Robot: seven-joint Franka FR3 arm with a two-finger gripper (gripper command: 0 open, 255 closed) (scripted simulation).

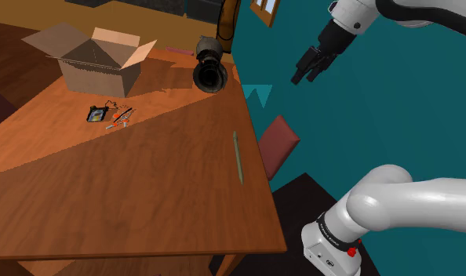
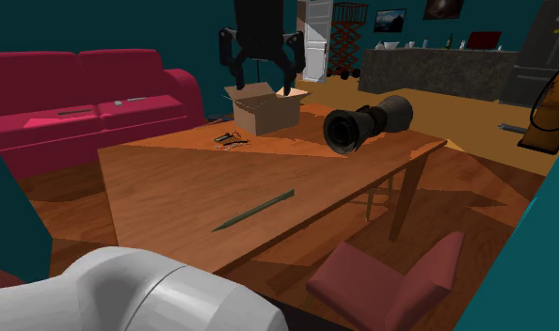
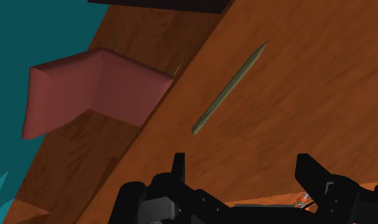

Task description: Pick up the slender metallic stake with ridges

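The slender greenish stake [image 1: 238,157] lies flat just inside the edge of the table [image 1: 145,196] beside the red chair [image 1: 278,145]; the hand [image 1: 306,77] hangs high, off past that edge, fingers spread wide. A slightly skewed descent could roll the thin stake over the edge

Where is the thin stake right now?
The stake lies flat on the wooden table near its edge at the shoulder view's right, close to the red chair, well apart from the black lens.
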